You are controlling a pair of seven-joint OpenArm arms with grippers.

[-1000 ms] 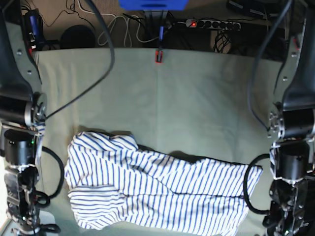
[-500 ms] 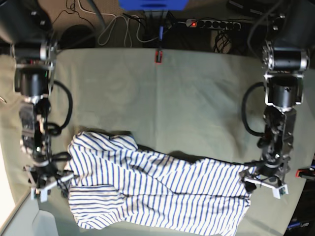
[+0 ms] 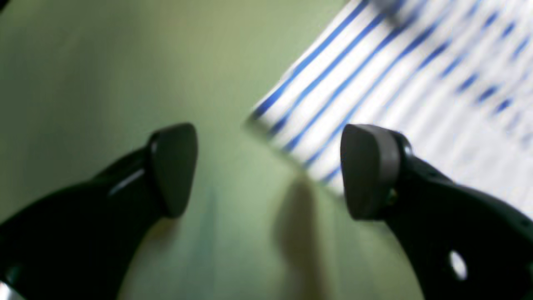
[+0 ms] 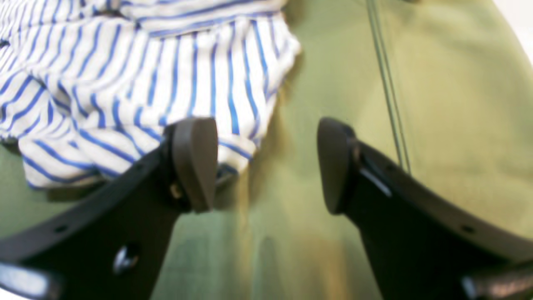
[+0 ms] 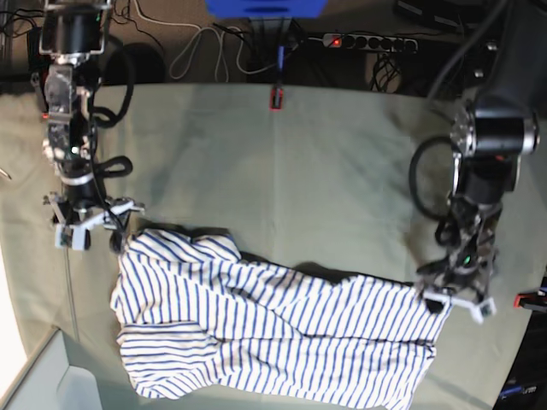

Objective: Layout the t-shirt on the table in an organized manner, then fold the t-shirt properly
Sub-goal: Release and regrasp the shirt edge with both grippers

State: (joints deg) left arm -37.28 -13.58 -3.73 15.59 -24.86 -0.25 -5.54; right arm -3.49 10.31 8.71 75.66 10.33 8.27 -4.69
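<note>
- The table point(image 5: 342, 171) is covered in pale grey-green cloth that fills nearly the whole base view, with a faint crease line running from the far edge toward the middle.
- A red clamp point(image 5: 275, 97) grips the cloth at the far edge, and another red clamp point(image 5: 528, 300) shows at the right edge of the base view.
- Behind the table the floor is dark, with tangled white and black cables point(image 5: 205, 51), a power strip point(image 5: 367, 41) with a lit red switch, and a blue block point(image 5: 265, 7) at the top edge.
- The t-shirt point(image 5: 265, 329) lies rumpled on the near half of the table, white with thin blue stripes, stretched from left to right with folds bunched at the left end.
- The left gripper point(image 5: 453, 301) sits at the shirt's right-hand edge in the base view; in the left wrist view its jaws stand wide apart over bare cloth, one finger point(image 3: 368, 168) over the striped hem, nothing between them.
- The right gripper point(image 5: 92, 229) sits at the shirt's upper left corner; its jaws are also apart, one finger point(image 4: 195, 162) against the striped fabric, holding nothing.
</note>
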